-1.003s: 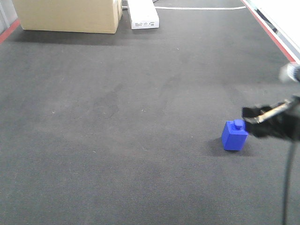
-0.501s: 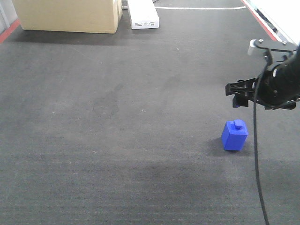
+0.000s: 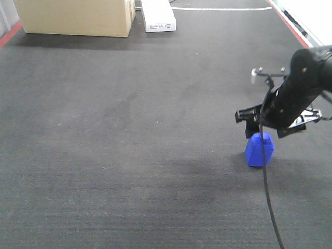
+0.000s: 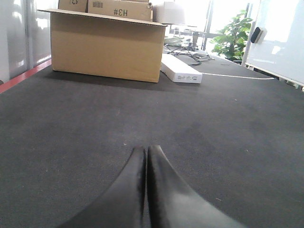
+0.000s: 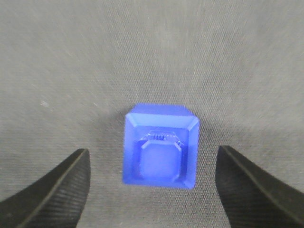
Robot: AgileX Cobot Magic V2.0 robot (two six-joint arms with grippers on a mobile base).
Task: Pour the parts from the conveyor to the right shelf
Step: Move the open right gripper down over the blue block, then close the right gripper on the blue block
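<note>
Front view: right gripper (image 3: pixel 277 120) has swung in from the belt's edge and now hangs over the blue block (image 3: pixel 259 151) on the conveyor (image 3: pixel 129 155).
Left wrist: left gripper (image 4: pixel 146 164) pinched together, empty.
Right wrist: fingers (image 5: pixel 57 187) spread wide astride the block. Grasp likely next.

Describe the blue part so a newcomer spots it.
On the wide dark grey conveyor, look right, directly beneath the open right gripper. The small blue block sits there, stud on top, the only blue item; the cardboard box and white box lie far back.
</note>
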